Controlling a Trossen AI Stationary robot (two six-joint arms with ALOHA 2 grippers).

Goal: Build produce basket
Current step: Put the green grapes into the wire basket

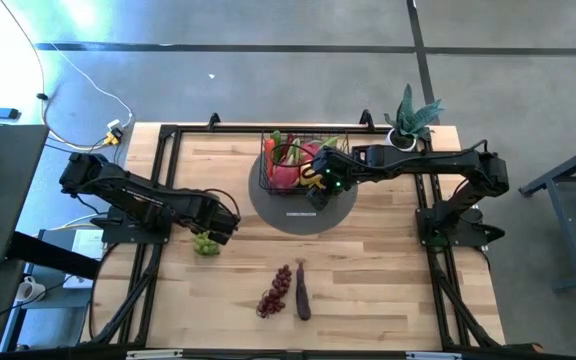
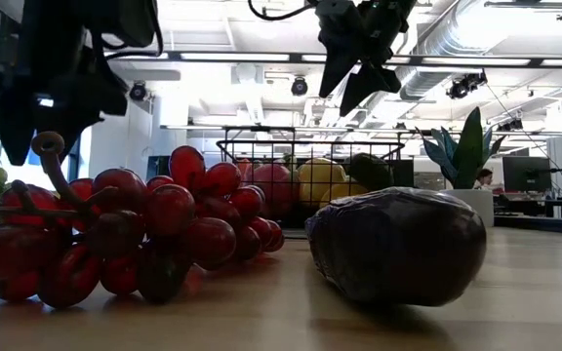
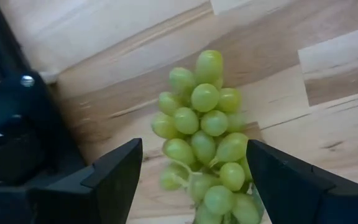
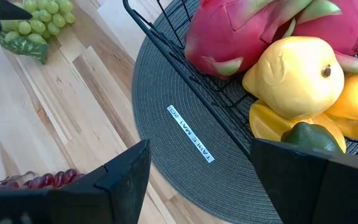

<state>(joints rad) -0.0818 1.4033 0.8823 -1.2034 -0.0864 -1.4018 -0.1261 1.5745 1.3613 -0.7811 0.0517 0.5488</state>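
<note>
Pale wood planks are forming the bench [image 1: 368, 270], with red grapes [image 1: 275, 291] and a purple eggplant [image 1: 302, 293] lying side by side at its 6 o'clock edge. Toward 9 o'clock, the left end effector [image 3: 194, 171] is hovering wide open around the green grapes [image 3: 205, 137], gripping nothing. Toward 12 o'clock, the basket [image 1: 296, 160] is sitting on a round grey mat [image 4: 173, 118], holding a dragon fruit [image 4: 229, 31] and yellow fruit [image 4: 297, 74]. Above its edge the right end effector [image 4: 201, 177] is hanging open and empty
</note>
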